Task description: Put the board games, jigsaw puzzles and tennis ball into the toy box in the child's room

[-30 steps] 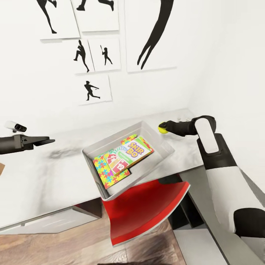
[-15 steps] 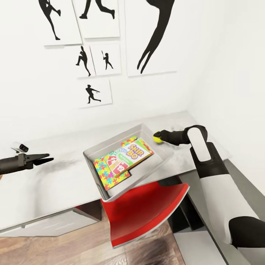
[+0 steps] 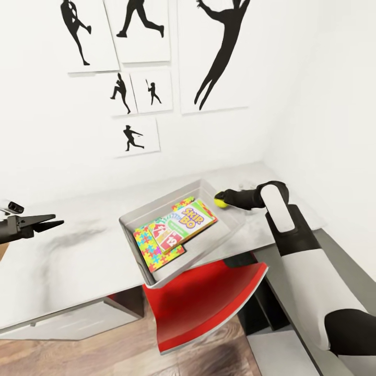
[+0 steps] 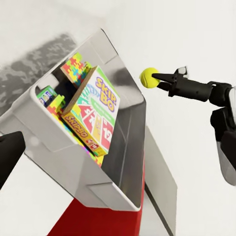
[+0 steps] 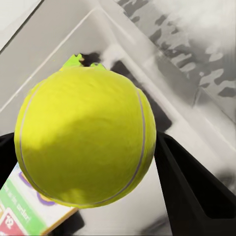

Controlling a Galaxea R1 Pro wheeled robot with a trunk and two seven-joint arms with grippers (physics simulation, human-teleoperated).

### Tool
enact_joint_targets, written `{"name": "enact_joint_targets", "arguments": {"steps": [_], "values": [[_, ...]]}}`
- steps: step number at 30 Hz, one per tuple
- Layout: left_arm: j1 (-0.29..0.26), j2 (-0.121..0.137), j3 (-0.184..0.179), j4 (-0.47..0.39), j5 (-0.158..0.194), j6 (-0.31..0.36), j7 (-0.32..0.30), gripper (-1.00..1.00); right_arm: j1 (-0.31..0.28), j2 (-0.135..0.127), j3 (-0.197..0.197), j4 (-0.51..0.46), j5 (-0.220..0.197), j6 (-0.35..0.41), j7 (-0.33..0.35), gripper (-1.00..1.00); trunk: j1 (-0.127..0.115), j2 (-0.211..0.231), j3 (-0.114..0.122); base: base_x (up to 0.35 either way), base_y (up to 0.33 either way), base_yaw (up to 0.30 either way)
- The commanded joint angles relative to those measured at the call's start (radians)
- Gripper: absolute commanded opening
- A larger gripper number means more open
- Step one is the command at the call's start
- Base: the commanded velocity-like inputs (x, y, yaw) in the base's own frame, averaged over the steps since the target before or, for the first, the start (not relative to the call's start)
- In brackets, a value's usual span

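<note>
The right hand (image 3: 225, 199) is closed on the tennis ball (image 3: 221, 199), holding it above the far right corner of the toy box (image 3: 230, 228); the right wrist view looks past the ball (image 5: 86, 137) to the bin's wall and a game box below, which suggests the ball is positioned for release into the bin. The left hand (image 3: 44, 225) hovers well off to the left over the table (image 3: 78, 261), its fingers slightly parted and holding nothing, apparently kept clear of the work. Inside the bin lie a white-and-green board game (image 3: 183, 223) with printed red cards, stacked over the jigsaw puzzles (image 3: 149, 248); the left wrist view shows a blue edge beneath the stack, not identifiable with certainty. The bin overhangs the table's front edge above a red chair (image 3: 203, 303). The table top is pale grey with darker mottling. White walls carry black silhouette prints (image 3: 214, 52); the floor is wood plank.
</note>
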Motion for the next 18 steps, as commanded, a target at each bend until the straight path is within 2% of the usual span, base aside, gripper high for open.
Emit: {"name": "enact_joint_targets", "arguments": {"steps": [1,8,18], "values": [[-0.001,0.0,-0.001,0.0,0.0,0.011,-0.004,1.0,-0.001,-0.001,0.009,0.008,-0.011,0.0,-0.012,-1.0,0.001,-0.002,0.0,0.0,0.007,0.0],[-0.001,0.001,-0.001,0.0,0.001,0.011,-0.004,1.0,-0.001,0.001,0.032,0.073,-0.009,-0.003,-0.014,-1.0,0.001,-0.002,0.011,0.0,0.052,0.0],[0.0,-0.002,-0.001,0.001,0.0,0.011,-0.004,1.0,0.0,0.003,0.028,0.094,-0.014,0.001,-0.021,-1.0,0.001,-0.002,0.015,-0.009,0.003,0.0]]}}
